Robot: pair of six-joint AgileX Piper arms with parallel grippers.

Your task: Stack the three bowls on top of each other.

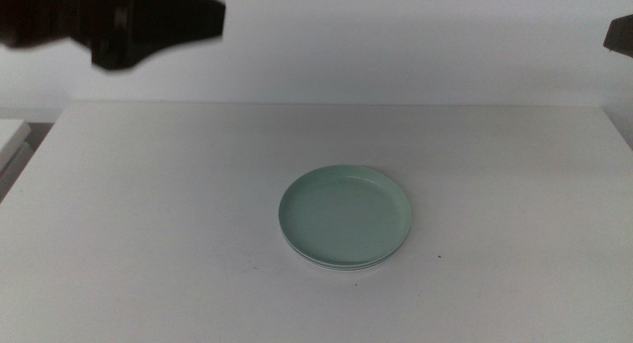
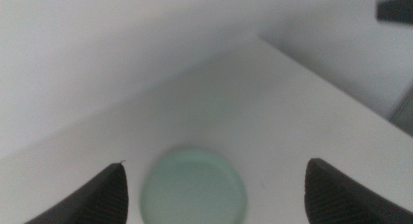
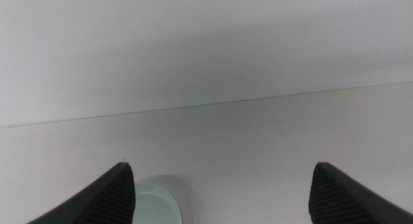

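The table (image 1: 148, 205) carried one stack of bowls (image 1: 345, 216) near its middle, mint bowl (image 2: 193, 190) on top; rims beneath were too faint to count. Left gripper (image 2: 216, 188) and right gripper (image 3: 222, 192) hung apart from it, jaws spread, empty.

Under the green bowl (image 1: 345, 214) only thin pale rims of the other bowls (image 1: 336, 266) peep out at the near edge; how many lie there, and which colour is which, cannot be told. The left wrist view is blurred, so the green bowl (image 2: 193, 189) shows as a soft disc cut by the picture's edge. In the right wrist view only a sliver of it (image 3: 153, 206) shows. The left arm (image 1: 109, 22) is cut off at the far left, its jaw tips in view there; the right arm (image 1: 621, 34) is a dark scrap at the far right edge.
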